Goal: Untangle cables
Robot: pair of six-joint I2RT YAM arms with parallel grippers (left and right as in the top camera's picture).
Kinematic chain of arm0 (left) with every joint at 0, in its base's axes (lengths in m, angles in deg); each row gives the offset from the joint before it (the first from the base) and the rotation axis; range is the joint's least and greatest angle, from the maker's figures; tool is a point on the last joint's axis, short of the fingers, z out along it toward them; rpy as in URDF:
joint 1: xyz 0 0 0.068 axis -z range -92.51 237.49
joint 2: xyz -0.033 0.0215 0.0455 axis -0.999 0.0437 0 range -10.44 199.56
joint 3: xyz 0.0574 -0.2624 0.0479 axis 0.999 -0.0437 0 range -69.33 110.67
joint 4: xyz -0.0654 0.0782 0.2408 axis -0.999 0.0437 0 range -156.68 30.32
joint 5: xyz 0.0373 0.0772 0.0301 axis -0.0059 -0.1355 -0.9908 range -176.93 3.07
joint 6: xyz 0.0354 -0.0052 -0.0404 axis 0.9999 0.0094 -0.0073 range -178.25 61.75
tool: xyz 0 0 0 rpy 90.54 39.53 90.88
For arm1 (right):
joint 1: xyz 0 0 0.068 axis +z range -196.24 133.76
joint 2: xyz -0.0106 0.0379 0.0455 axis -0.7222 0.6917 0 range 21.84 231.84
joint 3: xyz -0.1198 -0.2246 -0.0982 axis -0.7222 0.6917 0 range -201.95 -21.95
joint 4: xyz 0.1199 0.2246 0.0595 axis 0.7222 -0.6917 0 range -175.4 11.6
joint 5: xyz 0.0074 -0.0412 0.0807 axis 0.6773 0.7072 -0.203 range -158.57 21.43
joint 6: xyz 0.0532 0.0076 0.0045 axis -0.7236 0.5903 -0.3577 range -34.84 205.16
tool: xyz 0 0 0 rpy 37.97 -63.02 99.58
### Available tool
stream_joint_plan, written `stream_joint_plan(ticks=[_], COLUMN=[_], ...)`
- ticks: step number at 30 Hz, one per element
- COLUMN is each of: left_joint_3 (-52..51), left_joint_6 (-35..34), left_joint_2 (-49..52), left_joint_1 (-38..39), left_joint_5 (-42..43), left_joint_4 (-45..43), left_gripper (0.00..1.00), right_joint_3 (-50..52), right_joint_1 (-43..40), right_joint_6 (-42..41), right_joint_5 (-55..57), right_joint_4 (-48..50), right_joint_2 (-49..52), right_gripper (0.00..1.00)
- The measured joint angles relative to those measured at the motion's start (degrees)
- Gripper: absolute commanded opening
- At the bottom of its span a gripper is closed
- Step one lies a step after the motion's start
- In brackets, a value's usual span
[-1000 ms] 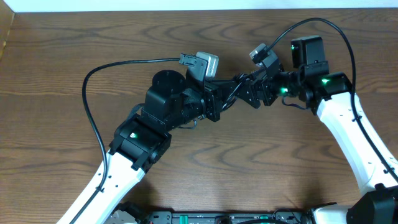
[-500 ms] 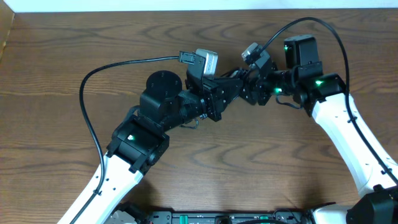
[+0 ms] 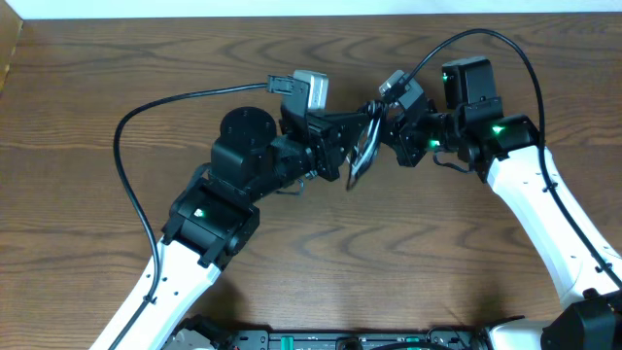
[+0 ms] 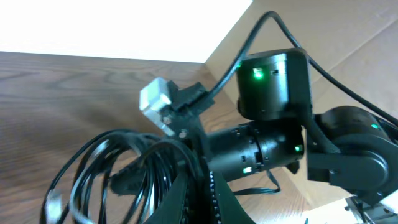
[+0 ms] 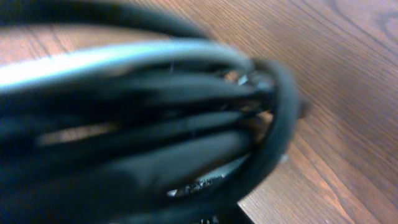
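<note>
Overhead: fixed, looks straight down on table (image 3: 408,282), whole scene in frame. Left wrist: raised, close behind cables (image 4: 140,165), facing right arm (image 4: 267,149). Right wrist: hard against same cables, blurred. All views share them.

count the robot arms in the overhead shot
2. The left arm reaches up from the bottom left and the right arm from the bottom right. They meet at the cables near top centre. No other arm shows.

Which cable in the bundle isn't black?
The pale, whitish cable arcing across the top of the right wrist view; the cables below it are all black.
</note>
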Motion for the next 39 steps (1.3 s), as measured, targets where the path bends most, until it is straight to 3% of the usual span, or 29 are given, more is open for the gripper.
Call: stream_joint_plan(ticks=[4, 5, 7, 10, 13, 21, 28, 32, 39], left_joint_3=[0.0, 0.0, 0.0, 0.0, 0.0, 0.0, 0.0, 0.0, 0.0], left_joint_6=[1.1, 1.2, 1.5, 1.8, 2.3, 3.1, 3.3, 3.3, 3.3], left_joint_2=[0.0, 0.0, 0.0, 0.0, 0.0, 0.0, 1.4, 2.1, 2.1], left_joint_1=[-3.1, -3.5, -4.6, -5.0, -5.0, -5.0, -5.0, -5.0, -5.0], left_joint_5=[-2.2, -2.4, -3.0, -3.2, -3.2, -4.3, -4.7, -4.7, -4.2], left_joint_4=[4.4, 5.0, 7.0, 7.4, 7.4, 7.2, 7.0, 6.6, 5.2], left_gripper=[0.08, 0.08, 0.08, 0.08, 0.08, 0.08, 0.08, 0.08, 0.08], right_joint_3=[0.0, 0.0, 0.0, 0.0, 0.0, 0.0, 0.0, 0.0, 0.0], right_joint_1=[-1.0, -1.3, -1.7, -1.8, -1.8, -1.8, -1.4, 0.4, 5.7], right_joint_6=[0.0, 0.0, -0.2, -0.1, -0.2, -3.4, -4.3, -6.6, -16.8], right_joint_5=[1.4, 1.4, 1.4, -1.5, -7.1, -18.2, -24.9, -24.5, -12.9], right_joint_4=[-0.9, -1.0, -1.3, -1.4, -1.4, -1.4, -0.1, 2.7, 8.2], right_joint_2=[0.0, 0.0, 0.0, 0.0, 0.0, 0.0, 0.0, 0.0, 0.0], right_gripper=[0.01, 0.11, 0.47, 0.58, 0.58, 0.47, 0.46, 0.45, 0.44])
